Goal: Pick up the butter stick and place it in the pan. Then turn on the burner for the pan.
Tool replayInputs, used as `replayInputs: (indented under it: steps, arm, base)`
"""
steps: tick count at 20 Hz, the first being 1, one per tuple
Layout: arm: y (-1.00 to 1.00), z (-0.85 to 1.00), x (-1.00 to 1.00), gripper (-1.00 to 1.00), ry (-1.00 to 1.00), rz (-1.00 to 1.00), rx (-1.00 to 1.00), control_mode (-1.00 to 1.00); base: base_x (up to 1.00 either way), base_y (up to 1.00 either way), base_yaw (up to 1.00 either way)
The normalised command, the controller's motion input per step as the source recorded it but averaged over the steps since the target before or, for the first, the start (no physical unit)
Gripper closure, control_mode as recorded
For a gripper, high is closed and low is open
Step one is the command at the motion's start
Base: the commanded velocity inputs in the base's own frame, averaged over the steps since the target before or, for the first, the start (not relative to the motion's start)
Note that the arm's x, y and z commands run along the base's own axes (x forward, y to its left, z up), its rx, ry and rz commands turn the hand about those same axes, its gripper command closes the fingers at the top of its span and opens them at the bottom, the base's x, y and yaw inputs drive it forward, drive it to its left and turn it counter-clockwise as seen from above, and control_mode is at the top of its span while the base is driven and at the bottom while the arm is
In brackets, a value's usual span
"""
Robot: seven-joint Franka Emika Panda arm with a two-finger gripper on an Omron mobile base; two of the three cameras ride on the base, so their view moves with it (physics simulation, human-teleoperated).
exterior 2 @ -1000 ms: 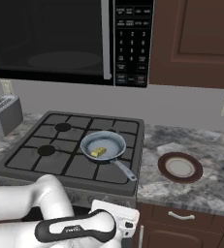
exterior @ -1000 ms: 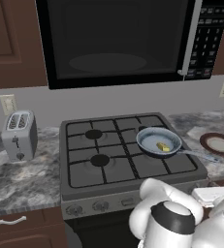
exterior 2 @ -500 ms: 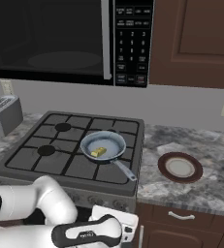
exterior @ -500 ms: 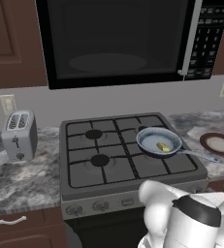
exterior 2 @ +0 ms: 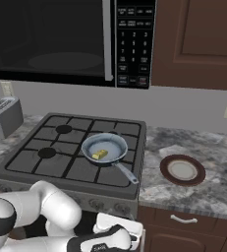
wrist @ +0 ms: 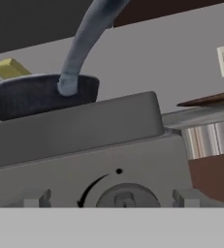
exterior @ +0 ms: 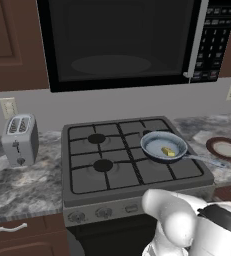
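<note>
Hand lower, facing stove knob.

The pan looks like smooth grey-blue enamel with a thin polished metal handle, holding a waxy matt butter stick. The stove is matt dark cast metal, the counter glossy speckled stone, the toaster brushed steel.

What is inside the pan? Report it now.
The butter stick lies in the pan, toward the front of its bowl. The patch of pan floor under the butter is covered, and the burner beneath the pan is hidden.
</note>
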Motion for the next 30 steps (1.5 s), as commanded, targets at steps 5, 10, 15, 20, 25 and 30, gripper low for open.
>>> replayInputs:
  steps: [5,10,15,20,25,30]
  arm:
    - [-0.05,-0.09,0.0,-1.0,0.0,0.0,0.0,-1.0]
    - [0.0,-0.06,0.01,-1.0,0.0,0.0,0.0,-1.0]
    - [0.0,0.0,0.05,-1.0,0.0,0.0,0.0,-1.0]
    - [0.02,0.0,0.07,-1.0,0.0,0.0,0.0,-1.0]
    - [0.15,-0.01,0.09,-1.0,0.0,0.0,0.0,-1.0]
    - [0.08,0.0,0.07,-1.0,0.0,0.0,0.0,-1.0]
  base:
    - [0.0,0.0,0.0]
    - [0.0,0.0,0.0]
    - [0.0,0.0,0.0]
    - [0.0,0.0,0.0]
    - [0.0,0.0,0.0]
    - [0.0,0.0,0.0]
